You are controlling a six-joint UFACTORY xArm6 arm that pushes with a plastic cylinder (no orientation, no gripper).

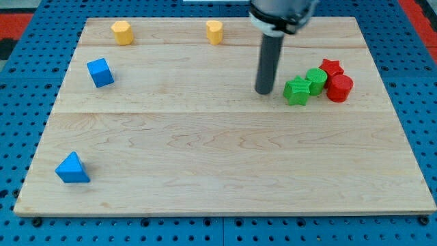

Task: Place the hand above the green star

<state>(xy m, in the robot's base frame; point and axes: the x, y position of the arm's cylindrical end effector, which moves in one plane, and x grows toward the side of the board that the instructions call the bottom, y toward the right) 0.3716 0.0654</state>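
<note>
Since the green star is my landmark, I judge the step as a short slide: my tip sits just beside the star on the view's left, level with it and apart by a narrow gap, and "above" should mean the bare counter toward the view's top of the star. I would swing round its upper left corner rather than cut straight across (a nudge would shove the star into its neighbours). Behind the star to the right, touching it, is a green block, rounded as far as I can tell; beyond that a red cylinder and a red star. My tool is a plain rod with nothing to open or hold; it stands upright from the view's top, carrying nothing.
</note>
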